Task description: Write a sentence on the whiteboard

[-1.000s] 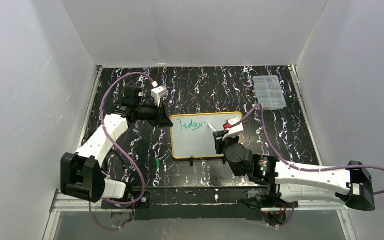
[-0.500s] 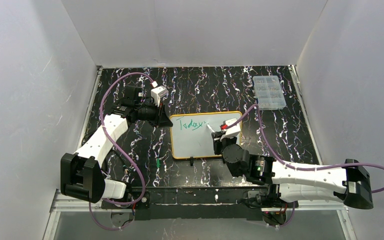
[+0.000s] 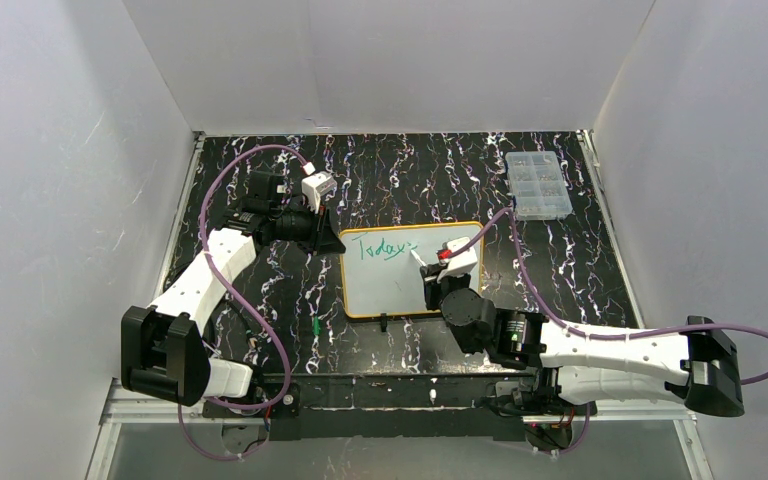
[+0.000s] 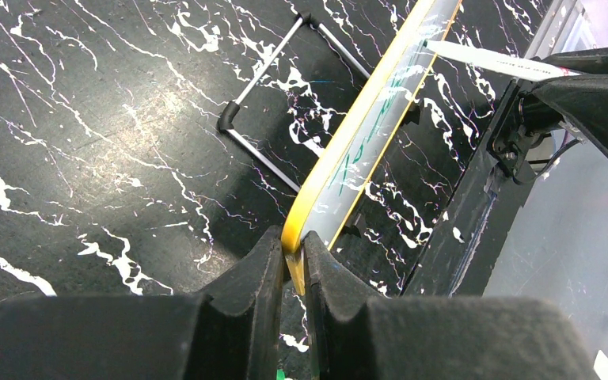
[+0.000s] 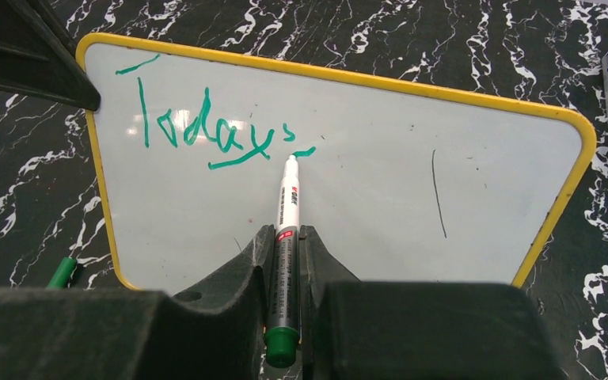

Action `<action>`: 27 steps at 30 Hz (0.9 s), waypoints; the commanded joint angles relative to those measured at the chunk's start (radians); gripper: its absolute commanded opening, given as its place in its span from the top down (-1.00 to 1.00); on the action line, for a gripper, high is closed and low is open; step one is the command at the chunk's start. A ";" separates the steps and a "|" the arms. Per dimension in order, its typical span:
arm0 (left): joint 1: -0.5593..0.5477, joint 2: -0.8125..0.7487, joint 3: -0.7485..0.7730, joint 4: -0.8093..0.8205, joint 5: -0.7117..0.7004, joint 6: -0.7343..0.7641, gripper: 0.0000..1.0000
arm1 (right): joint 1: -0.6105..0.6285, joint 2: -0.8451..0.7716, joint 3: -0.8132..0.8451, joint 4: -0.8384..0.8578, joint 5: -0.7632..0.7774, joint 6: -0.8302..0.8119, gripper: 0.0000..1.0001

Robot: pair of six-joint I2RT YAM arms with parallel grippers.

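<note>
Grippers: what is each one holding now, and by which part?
Left gripper pinches the whiteboard by its yellow frame at the far-left corner. Right gripper holds the green marker by the rear of its barrel.

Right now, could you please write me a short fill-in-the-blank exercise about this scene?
1. The left gripper clamps the whiteboard by its ____ frame.
2. The right gripper holds a marker; the writing is ____.
3. The clear plastic box sits at the table's far ____ corner.
Missing words: yellow; green; right.
</note>
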 commanded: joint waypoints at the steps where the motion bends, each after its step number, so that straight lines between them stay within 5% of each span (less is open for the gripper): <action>1: 0.007 -0.043 0.002 0.005 0.001 0.018 1.00 | -0.002 -0.016 0.016 -0.046 0.014 0.045 0.97; 27: 0.008 -0.045 0.002 0.005 0.001 0.018 1.00 | -0.002 -0.052 0.010 -0.158 0.063 0.106 0.97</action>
